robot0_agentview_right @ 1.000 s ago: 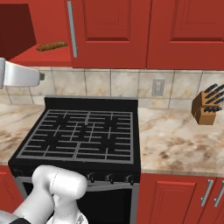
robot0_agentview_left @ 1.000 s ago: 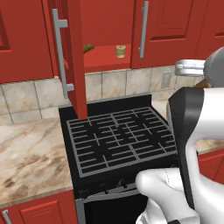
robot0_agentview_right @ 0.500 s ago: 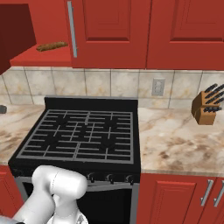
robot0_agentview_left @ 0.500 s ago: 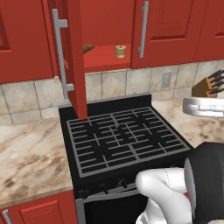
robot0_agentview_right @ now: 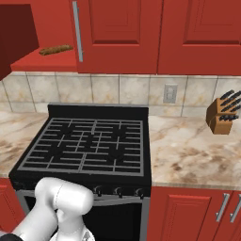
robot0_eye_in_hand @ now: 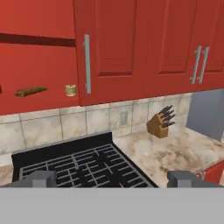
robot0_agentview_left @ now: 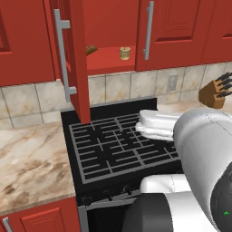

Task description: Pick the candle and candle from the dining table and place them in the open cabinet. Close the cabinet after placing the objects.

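Observation:
A golden-tan candle (robot0_agentview_left: 125,53) (robot0_eye_in_hand: 70,90) stands on the red shelf of the open cabinet (robot0_agentview_left: 108,65) (robot0_eye_in_hand: 39,65) (robot0_agentview_right: 44,61). The cabinet's door (robot0_agentview_left: 78,59) is swung out over the stove's left side. My gripper (robot0_eye_in_hand: 111,179) is open with nothing between its fingertips (robot0_eye_in_hand: 37,178). It hangs back from the wall, in front of the stove and higher than its top, and faces the cabinets. The white arm (robot0_agentview_left: 199,136) fills the lower right of the left base view. The dining table is out of view.
A brown elongated lump (robot0_agentview_left: 90,49) (robot0_agentview_right: 55,49) (robot0_eye_in_hand: 30,91) lies on the shelf left of the candle. Below is a black stove (robot0_agentview_left: 113,145) (robot0_agentview_right: 89,146) between marbled counters (robot0_agentview_right: 188,155). A knife block (robot0_agentview_right: 225,113) (robot0_eye_in_hand: 159,123) stands at the right.
The arm has swung down and inward: its white hand part, high at the right of the left base view, now shows lower there, in front of the stove. The base and the shelf's things have not moved.

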You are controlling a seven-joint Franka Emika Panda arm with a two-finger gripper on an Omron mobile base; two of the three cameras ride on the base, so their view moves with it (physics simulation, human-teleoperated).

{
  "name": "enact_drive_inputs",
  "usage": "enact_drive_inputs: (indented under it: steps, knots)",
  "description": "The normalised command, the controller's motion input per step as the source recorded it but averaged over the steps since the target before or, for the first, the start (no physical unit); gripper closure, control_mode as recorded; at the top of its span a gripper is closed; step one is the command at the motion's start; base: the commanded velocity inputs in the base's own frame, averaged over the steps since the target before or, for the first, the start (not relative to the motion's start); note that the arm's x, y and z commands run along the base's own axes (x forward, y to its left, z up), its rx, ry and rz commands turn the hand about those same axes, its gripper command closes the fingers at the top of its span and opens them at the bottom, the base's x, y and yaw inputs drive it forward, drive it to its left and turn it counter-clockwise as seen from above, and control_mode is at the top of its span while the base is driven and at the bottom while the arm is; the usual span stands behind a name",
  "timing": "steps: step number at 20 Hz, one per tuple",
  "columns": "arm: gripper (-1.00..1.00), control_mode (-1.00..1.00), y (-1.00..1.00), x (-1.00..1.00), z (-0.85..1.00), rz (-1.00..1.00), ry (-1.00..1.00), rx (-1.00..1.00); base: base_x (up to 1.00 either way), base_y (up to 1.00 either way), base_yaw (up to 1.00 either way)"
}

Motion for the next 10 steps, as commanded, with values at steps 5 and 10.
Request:
enact_drive_inputs:
  steps: [5,10]
  knots:
    - [-1.0,-1.0,0.99,0.45,-0.29,-0.21,-0.3,0.0,0.0,0.0,0.0]
    - [-1.0,-1.0,0.97,0.52,-0.25,-0.16,-0.31,-0.03,0.0,0.0,0.0]
